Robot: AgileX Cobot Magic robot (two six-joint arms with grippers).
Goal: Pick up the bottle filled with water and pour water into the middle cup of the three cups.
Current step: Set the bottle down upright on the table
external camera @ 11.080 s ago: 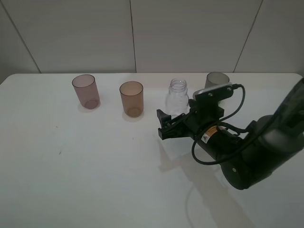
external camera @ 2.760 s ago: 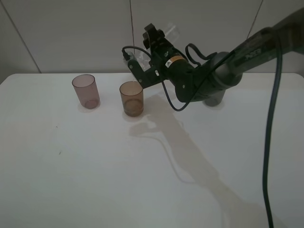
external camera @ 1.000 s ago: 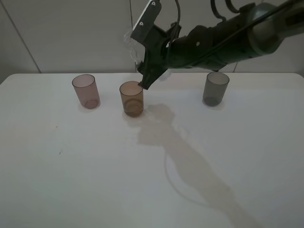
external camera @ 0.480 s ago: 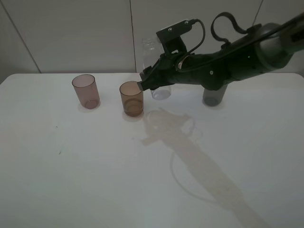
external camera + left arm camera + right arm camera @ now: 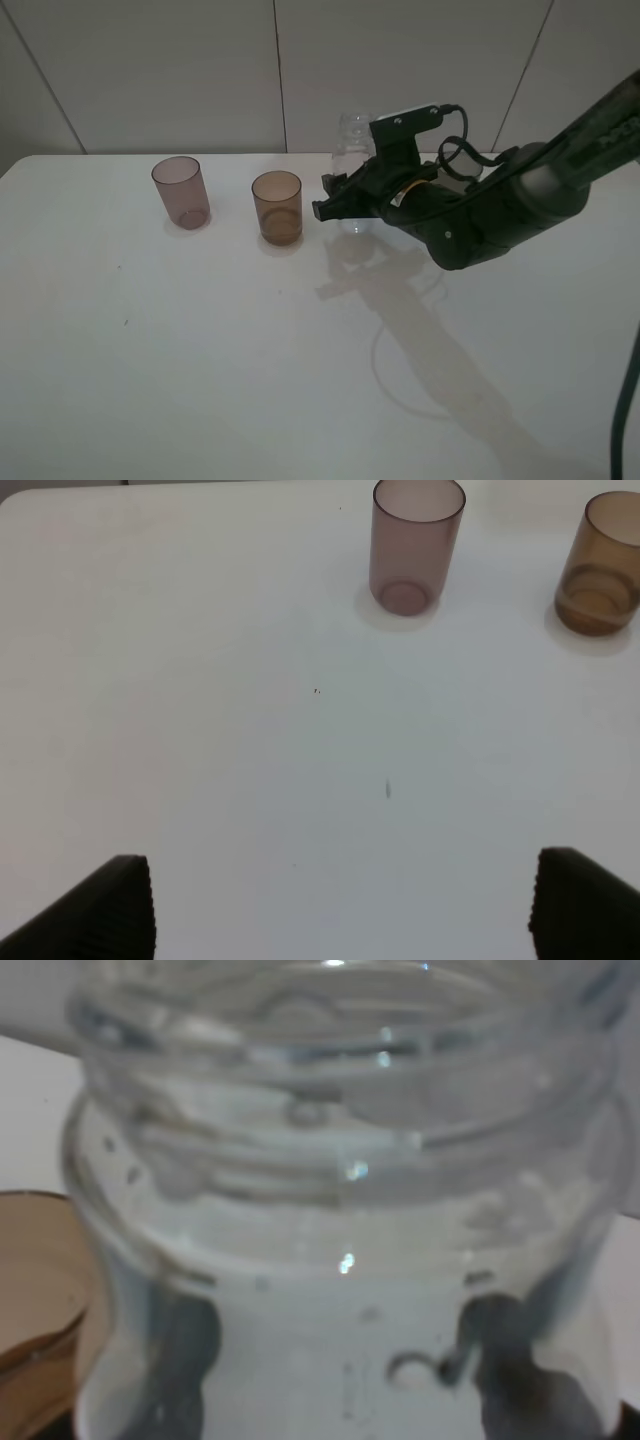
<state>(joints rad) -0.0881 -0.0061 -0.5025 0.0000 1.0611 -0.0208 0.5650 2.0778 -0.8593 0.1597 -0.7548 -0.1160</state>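
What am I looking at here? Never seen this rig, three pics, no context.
It is a two-armed robot at a white table. The wide picture comes from a camera mounted high, off the arms; the other two come from a camera on each wrist. On the table stand a pink cup and a brown cup. The right gripper grips a clear bottle, upright, beside the brown cup; its wrist camera shows that bottle up close. The left gripper is open and empty, facing the two cups.
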